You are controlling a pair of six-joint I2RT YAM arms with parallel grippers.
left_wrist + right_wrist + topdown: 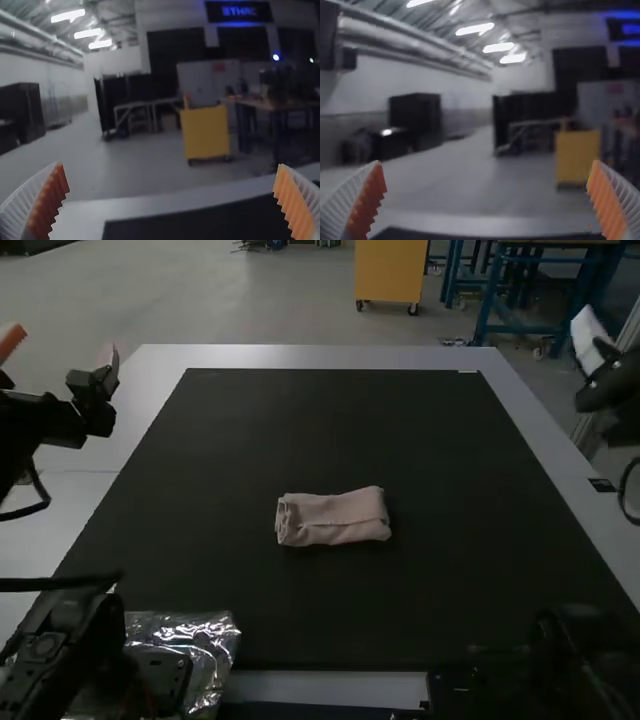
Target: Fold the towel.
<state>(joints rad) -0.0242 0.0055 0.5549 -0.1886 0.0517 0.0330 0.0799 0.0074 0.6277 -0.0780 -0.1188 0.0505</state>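
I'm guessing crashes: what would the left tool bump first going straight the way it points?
Probably nothing: the left tool seems to point out above the table's far edge, and that way looks free, though depth is unclear.

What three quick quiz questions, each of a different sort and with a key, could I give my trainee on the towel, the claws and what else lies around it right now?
1. Multiple choice: how does the towel lie on the black mat?
a) spread out flat
b) folded into a compact bundle
c) hanging over the mat's edge

2. True or false: the left claw and the right claw are both open.

3. Fill in the blank: in the high view, the silvery crinkled wrapping lies nearer the view's ____ edge than the towel does (left or right).

Key: 1 b; 2 true; 3 left
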